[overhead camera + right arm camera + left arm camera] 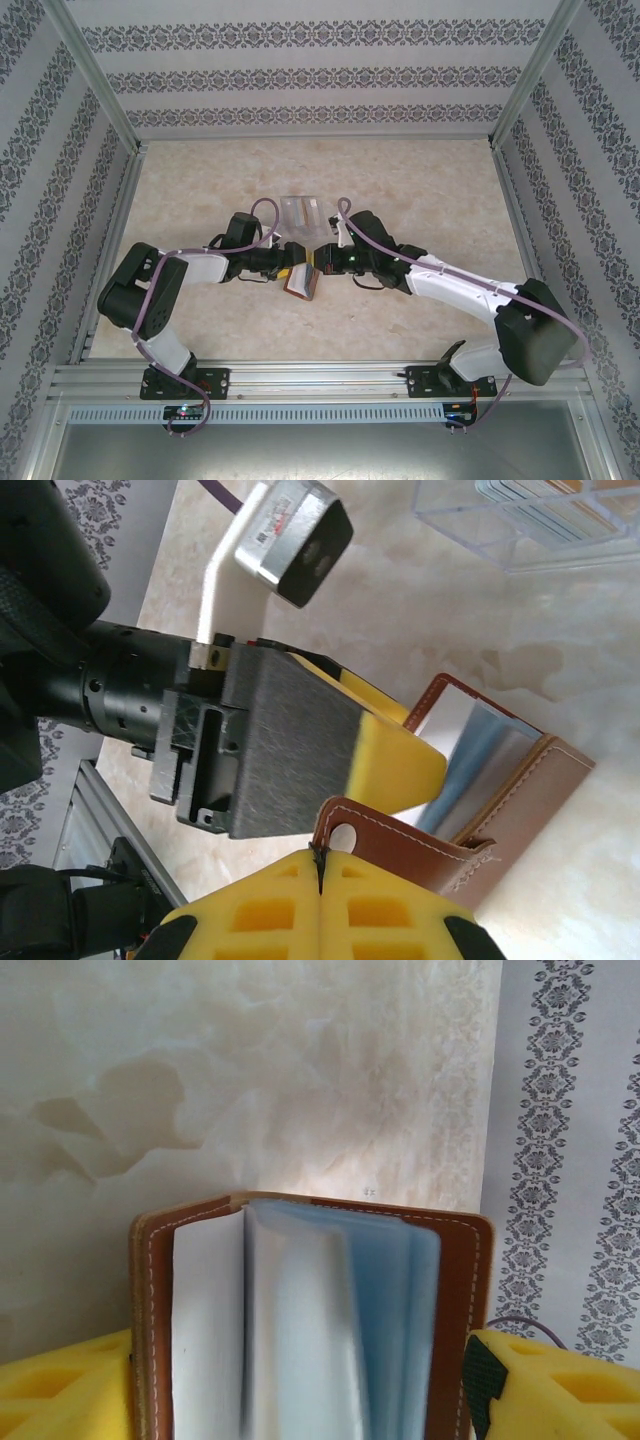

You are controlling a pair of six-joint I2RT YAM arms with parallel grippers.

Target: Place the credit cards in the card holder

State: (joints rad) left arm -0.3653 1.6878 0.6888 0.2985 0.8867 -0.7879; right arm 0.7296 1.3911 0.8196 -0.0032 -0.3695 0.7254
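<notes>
While both arms meet over the middle of the desk, the card holder stands open between them, with loading seemingly not begun.
Low in frame the right claw is clamped on its clasp tab. The left claw straddles it with wide jaws, gripping or not I cannot tell. At upper right, the clear case holds the credit cards.

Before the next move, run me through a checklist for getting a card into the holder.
1. Card holder open, sleeves showing: ok.
2. Right gripper shut on its clasp tab: ok.
3. Left gripper fingers apart, flanking the holder: ok.
4. Credit cards picked up: not ok, they lie in the clear plastic case.
5. Empty sleeve free: ok.
</notes>
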